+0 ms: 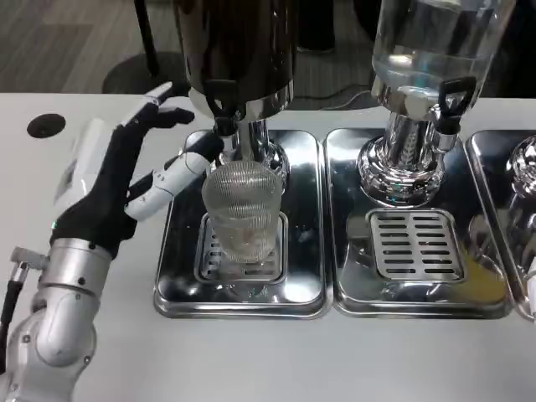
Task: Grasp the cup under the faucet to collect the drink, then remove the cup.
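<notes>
1. I have the left hand (pixel 126 180) at the left of the frame, fingers spread wide and holding nothing, its palm turned toward the ribbed clear cup (pixel 243 213).
2. The cup stands upright on the grille of the left drip tray (pixel 180 289), centre-left of the frame, right beneath the black faucet (pixel 222 105) of the dark dispenser (pixel 234 42). I cannot tell whether any drink is in it yet.
3. The lower fingers (pixel 180 172) look just beside the cup's left wall, perhaps touching; the upper ones reach toward the faucet lever.
4. My judgement: the step in hand is reaching for the faucet lever to fill the cup. I would later wrap the fingers round the middle of the wall, squeezing gently, since the ribbed plastic looks thin and may buckle.
5. I would keep the cup flat on the grille and centred under the spout while it fills, so nothing drips onto the tray.
6. To remove it, I would draw it toward the lower edge of the frame and keep it level, clear of the clear-tank dispenser (pixel 427 50) at the upper right.
7. The right hand I cannot report on.
</notes>
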`<action>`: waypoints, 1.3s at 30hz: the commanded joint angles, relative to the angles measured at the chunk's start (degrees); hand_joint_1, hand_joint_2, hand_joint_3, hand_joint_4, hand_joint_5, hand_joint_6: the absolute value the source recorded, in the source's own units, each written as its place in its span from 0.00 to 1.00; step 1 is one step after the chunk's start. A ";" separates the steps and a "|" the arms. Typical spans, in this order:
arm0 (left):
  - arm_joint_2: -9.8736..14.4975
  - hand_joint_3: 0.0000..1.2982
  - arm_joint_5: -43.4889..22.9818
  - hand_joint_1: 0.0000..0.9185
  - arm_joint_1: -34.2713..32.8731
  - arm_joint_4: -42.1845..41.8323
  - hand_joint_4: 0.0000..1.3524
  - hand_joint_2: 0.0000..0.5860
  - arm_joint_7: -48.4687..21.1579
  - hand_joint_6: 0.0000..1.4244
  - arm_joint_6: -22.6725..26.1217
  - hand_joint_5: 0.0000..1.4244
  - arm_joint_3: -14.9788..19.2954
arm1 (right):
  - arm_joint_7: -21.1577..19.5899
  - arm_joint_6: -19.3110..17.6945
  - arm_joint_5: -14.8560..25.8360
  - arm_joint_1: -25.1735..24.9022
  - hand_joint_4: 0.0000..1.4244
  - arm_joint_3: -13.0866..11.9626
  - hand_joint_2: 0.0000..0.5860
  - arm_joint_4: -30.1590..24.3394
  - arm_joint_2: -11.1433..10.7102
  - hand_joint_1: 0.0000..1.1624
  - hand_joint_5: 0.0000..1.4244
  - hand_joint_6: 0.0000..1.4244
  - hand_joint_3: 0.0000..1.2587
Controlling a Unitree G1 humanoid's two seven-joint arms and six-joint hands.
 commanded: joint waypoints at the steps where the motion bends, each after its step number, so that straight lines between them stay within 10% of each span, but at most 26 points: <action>1: 0.38 0.17 -0.71 0.01 2.36 -5.18 0.24 0.04 -1.84 0.10 2.45 0.19 1.59 | 0.02 0.05 0.02 0.00 0.19 0.32 1.00 0.31 0.30 0.49 0.15 0.11 0.31; 39: 0.01 0.22 1.13 0.00 -0.02 -14.04 0.26 0.08 -8.64 0.11 10.51 0.19 0.46 | -0.17 -0.68 0.71 1.30 0.19 0.01 1.00 -0.26 0.59 0.49 0.15 0.11 0.31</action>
